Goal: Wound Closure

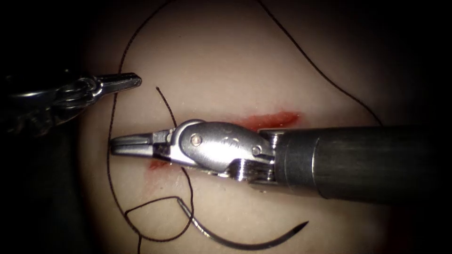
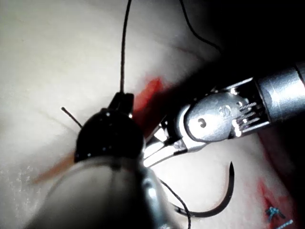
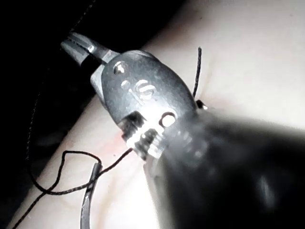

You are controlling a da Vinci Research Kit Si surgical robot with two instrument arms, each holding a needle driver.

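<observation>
At the left, the left arm's dark steel needle driver (image 1: 123, 82) had its jaws pressed together on the thin dark thread (image 1: 109, 155), which ran down into a loop on the pale pork tissue (image 1: 226, 61). The right arm's shiny steel needle driver (image 1: 129, 145) lay across the red-stained cut (image 1: 273, 120), jaws pressed together, holding nothing. The curved dark needle (image 1: 245, 240) lay free on the tissue below.

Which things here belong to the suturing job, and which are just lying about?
In the job: left tool holding the thread; right tool, shut, holding nothing; needle lying free on the tissue; cut.
Lying about: red fluid.
</observation>
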